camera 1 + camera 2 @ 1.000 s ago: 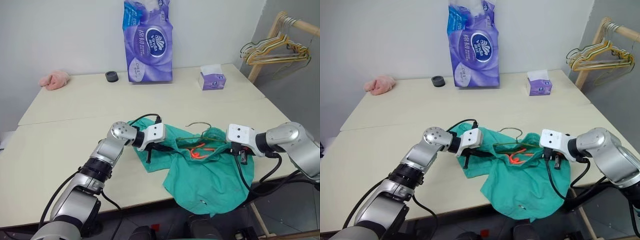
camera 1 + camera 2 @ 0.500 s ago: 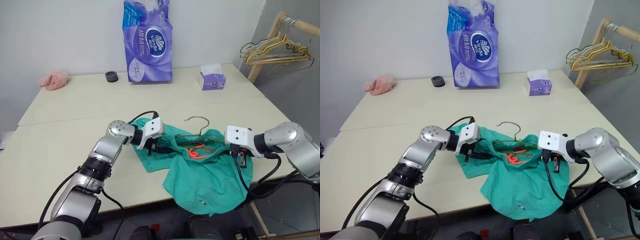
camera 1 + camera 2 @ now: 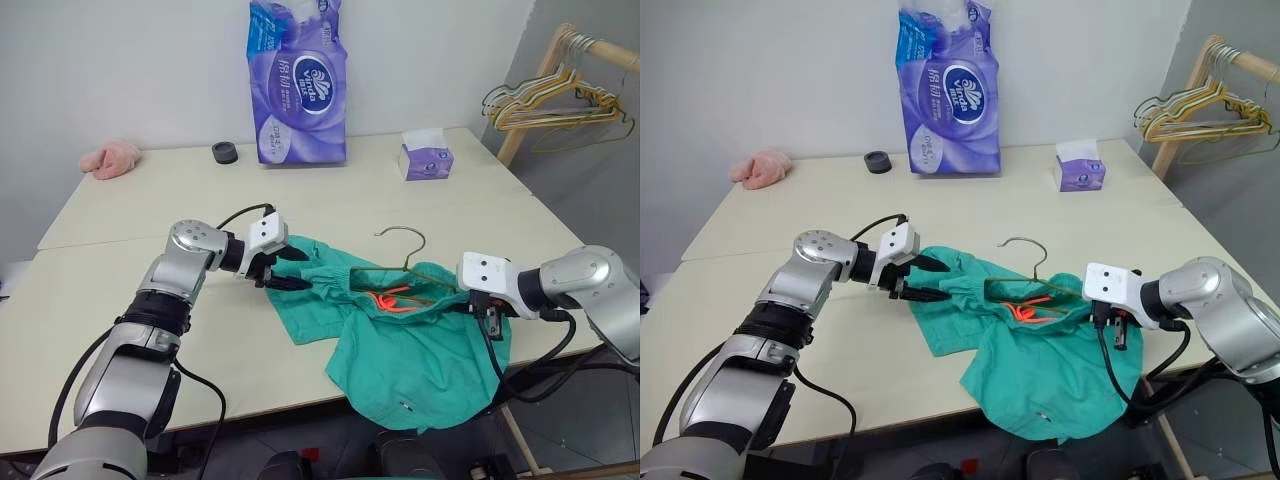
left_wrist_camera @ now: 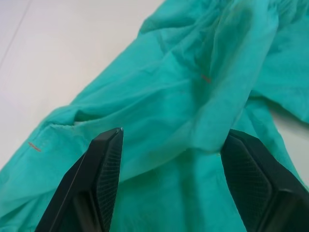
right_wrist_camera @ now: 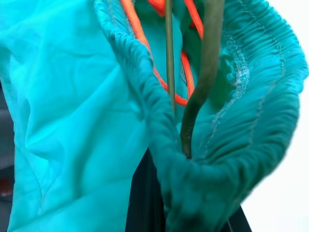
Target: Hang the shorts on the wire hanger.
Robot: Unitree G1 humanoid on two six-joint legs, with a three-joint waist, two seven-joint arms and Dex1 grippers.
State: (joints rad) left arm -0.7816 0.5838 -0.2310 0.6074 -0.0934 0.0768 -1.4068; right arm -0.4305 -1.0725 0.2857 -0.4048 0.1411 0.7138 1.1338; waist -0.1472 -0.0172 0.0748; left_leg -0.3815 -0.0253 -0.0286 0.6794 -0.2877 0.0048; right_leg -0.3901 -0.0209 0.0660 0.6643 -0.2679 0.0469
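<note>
The shorts (image 3: 410,335) are lying on the counter's (image 3: 150,270) near edge, partly drooping over it, with the wire hanger (image 3: 400,262) threaded into the waistband. The right tool (image 3: 478,305) is pinching the waistband; the left tool (image 3: 287,268) is hovering spread apart at their left side.
</note>
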